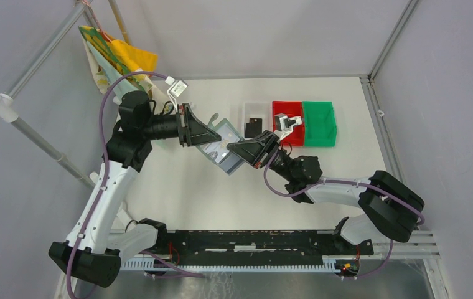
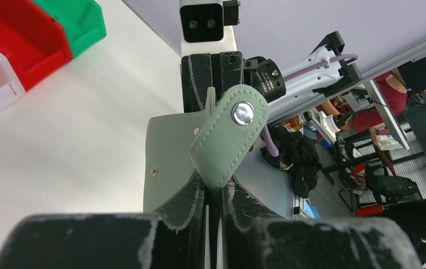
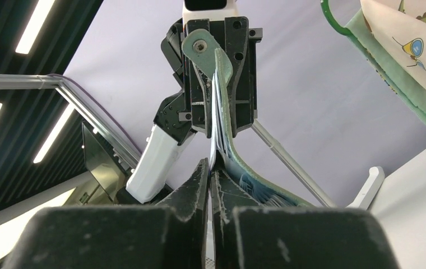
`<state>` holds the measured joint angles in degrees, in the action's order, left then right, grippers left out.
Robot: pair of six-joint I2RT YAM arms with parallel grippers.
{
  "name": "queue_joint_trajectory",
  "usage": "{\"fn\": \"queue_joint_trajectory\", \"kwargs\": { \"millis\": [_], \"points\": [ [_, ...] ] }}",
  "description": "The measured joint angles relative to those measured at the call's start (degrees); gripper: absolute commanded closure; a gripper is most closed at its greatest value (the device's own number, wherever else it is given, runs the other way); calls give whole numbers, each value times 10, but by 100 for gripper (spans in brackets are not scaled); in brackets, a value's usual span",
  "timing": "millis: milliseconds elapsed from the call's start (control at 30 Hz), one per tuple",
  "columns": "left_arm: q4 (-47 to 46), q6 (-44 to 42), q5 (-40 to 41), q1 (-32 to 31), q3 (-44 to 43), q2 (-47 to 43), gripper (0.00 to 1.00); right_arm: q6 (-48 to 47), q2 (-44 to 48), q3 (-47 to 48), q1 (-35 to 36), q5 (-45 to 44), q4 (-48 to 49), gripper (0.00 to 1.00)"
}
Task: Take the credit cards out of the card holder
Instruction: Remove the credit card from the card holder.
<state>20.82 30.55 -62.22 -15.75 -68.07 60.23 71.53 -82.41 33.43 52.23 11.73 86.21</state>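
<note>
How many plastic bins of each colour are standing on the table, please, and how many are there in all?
White bin: 1
Red bin: 1
Green bin: 1
Total: 3

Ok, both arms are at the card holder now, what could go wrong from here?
1. The left gripper pinches only an edge of the card holder; a pull could tug it loose.
2. The right gripper seems shut on thin edges of the credit cards; two may come together, or slip free.
</note>
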Motion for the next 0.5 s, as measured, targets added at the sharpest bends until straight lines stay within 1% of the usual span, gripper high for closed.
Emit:
{"fn": "queue_joint_trajectory", "kwargs": {
  "millis": [33, 67, 233, 400, 467, 500],
  "points": [
    [0, 0, -2, 0, 0, 0, 98, 1, 0, 0, 0, 0, -1, 100],
    [0, 0, -5, 2, 0, 0, 98, 2, 0, 0, 0, 0, -2, 100],
    [1, 16, -24, 6, 0, 6, 97, 0, 10, -17, 2, -9, -1, 100],
    [-15, 52, -39, 9, 0, 12, 79, -1, 16, -21, 6, -17, 1, 100],
    [-27, 64, -43, 12, 2, 12, 75, -2, 16, -22, 9, -21, 4, 100],
    [-35, 71, -45, 14, 3, 11, 75, -3, 16, -22, 9, -25, 5, 100]
  ]
}}
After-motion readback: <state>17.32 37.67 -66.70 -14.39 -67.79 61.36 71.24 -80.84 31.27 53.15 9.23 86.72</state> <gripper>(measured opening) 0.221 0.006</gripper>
